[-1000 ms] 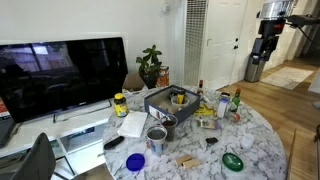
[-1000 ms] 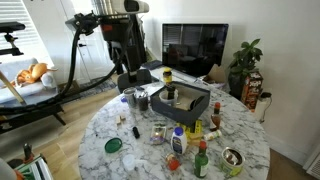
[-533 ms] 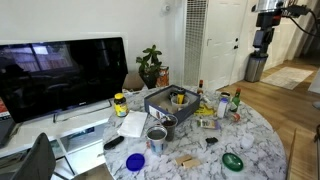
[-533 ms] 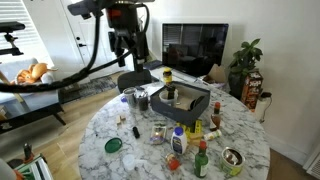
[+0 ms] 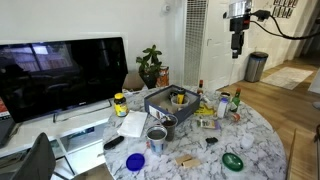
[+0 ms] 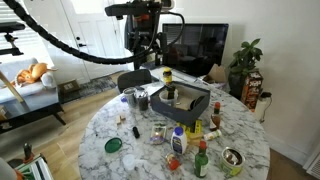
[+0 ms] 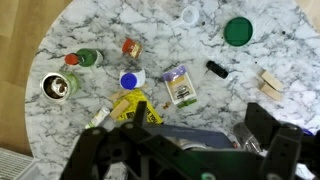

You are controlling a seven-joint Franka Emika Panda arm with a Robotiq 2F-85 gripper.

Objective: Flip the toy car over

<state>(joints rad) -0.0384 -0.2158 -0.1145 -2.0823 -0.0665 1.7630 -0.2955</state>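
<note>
This is a home living room, plainly: big television (image 5: 62, 75), potted plant (image 5: 151, 66), white doors (image 5: 222, 40), cluttered marble table (image 5: 262, 135).

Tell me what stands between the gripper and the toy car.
Nothing visible does. The gripper hangs high above the table, and the toy car lies on a bare patch of it, open from above. The green dish and the wooden block lie near the car but apart from it.
</note>
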